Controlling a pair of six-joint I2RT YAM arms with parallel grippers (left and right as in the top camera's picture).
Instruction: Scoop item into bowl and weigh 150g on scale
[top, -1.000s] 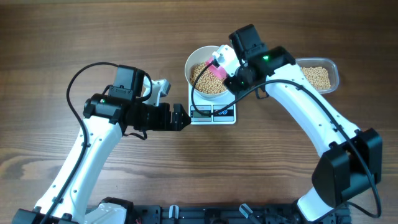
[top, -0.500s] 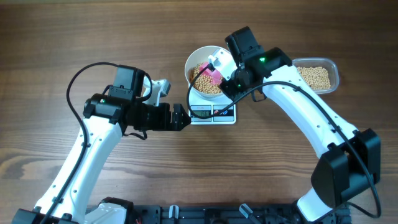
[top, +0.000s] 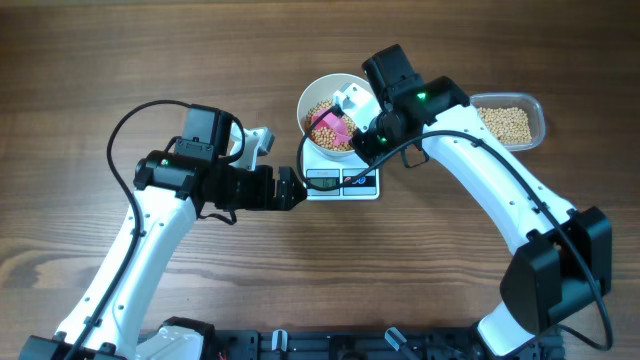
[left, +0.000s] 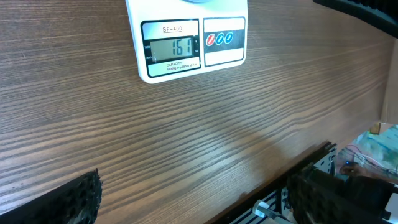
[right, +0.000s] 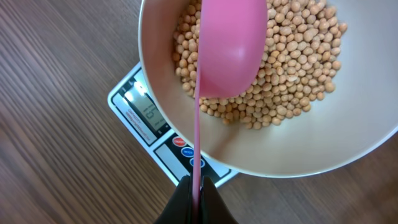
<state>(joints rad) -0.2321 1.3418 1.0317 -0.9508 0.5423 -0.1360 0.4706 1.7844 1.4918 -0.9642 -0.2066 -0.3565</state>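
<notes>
Tan, pea-round beans (right: 292, 68) heaped in white bowl (right: 373, 130) atop scale (left: 186, 43) showing 161; pink scoop (right: 230, 50) pinched in right gripper (right: 196, 191), left gripper (top: 290, 188) spread.

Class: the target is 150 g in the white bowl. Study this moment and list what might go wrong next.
The scale's display reads 161, over target; the pink scoop in the right claw must lift beans out and may remove too many.
Pressing the scoop on the bowl could skew the reading.
The open left claw sits close to the scale; a nudge might shift it.
</notes>
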